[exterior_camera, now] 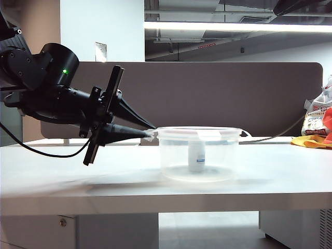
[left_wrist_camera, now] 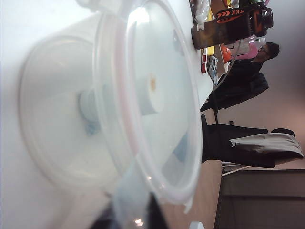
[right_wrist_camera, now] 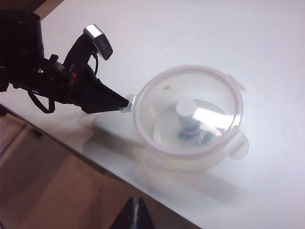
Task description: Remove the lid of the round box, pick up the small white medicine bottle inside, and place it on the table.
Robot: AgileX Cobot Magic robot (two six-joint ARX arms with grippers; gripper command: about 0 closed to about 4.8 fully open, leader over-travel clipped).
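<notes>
The round box [exterior_camera: 176,161] stands on the white table [exterior_camera: 78,176] with its lid [exterior_camera: 198,131] resting on the rim. Inside, the small white medicine bottle [exterior_camera: 196,155] stands upright, blurred through the plastic. My left gripper [exterior_camera: 150,133] reaches in level from the left, its two dark fingers pinched together on the clip tab at the lid's left edge. From the right wrist the same grip shows: left gripper [right_wrist_camera: 127,102], lid [right_wrist_camera: 188,107], bottle [right_wrist_camera: 187,119]. The left wrist view has the tab between the left gripper [left_wrist_camera: 136,212] fingers. My right gripper [right_wrist_camera: 135,210] hangs shut and empty, off the table's near edge.
A dark grey-brown partition panel [exterior_camera: 218,93] runs behind the table. Snack bags [exterior_camera: 317,122] and a yellow cloth [exterior_camera: 311,141] lie at the far right, with a cable [exterior_camera: 270,138] trailing toward the box. The table's edge [right_wrist_camera: 71,143] runs close beside the box.
</notes>
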